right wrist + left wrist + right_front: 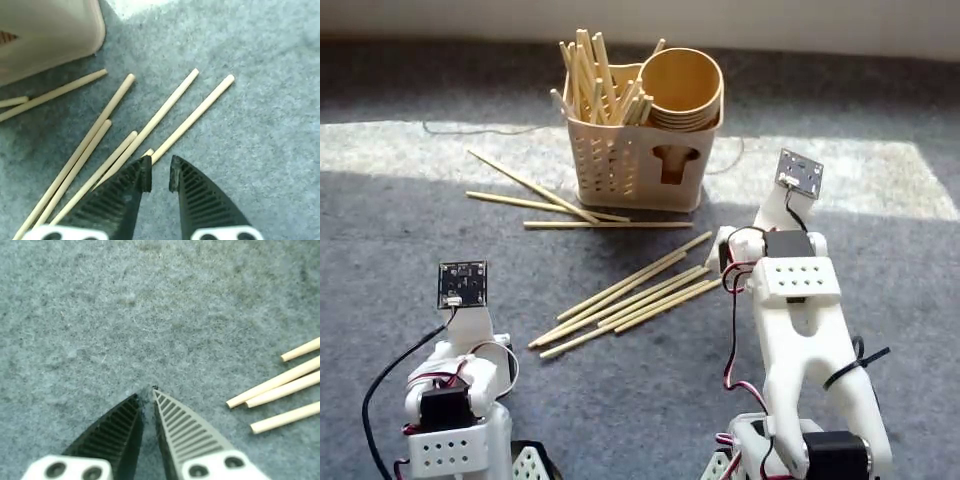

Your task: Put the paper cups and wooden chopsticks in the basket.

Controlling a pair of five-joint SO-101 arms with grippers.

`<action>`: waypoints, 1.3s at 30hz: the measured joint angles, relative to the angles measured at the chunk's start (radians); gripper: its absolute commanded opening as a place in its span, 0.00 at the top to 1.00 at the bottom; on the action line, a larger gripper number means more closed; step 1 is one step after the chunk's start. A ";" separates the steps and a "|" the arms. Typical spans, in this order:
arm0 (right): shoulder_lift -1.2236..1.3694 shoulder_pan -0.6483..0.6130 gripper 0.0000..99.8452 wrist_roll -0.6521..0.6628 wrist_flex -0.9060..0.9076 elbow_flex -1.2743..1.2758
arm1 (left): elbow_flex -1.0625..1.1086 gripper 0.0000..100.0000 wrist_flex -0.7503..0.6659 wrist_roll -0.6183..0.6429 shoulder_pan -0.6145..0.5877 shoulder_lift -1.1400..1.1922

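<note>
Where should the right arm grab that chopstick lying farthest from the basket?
Probably from straight above, the right gripper straddling the outermost chopstick across its shaft near the free end: it lies flat on the carpet, and there it fans clear of its neighbours.

One basket [635, 165], well beyond the right pincer [160, 172], holds one nested stack of paper cups [682, 85] and a bundle of upright chopsticks [590, 75], both too dense to count. Three loose chopsticks [610, 225] lie at its foot, with about six more sticks [148, 125] just ahead of that pincer.
</note>
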 measured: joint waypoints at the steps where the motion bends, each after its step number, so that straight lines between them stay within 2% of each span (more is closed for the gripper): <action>1: 0.021 0.011 0.92 0.000 -0.012 0.000 | 0.000 0.99 0.000 0.000 0.000 0.000; 12: 0.276 0.032 0.92 -0.006 -0.089 0.000 | 0.000 0.99 0.000 0.000 0.000 0.000; 22: 0.310 0.057 0.92 -0.006 -0.132 -0.005 | 0.000 0.99 0.000 0.000 0.000 0.000; 31: 0.282 0.061 0.92 -0.063 -0.132 -0.072 | 0.000 0.99 0.000 0.000 0.000 0.000; 39: 0.431 0.084 0.92 -0.063 -0.132 -0.141 | 0.000 0.99 0.000 0.000 0.000 0.000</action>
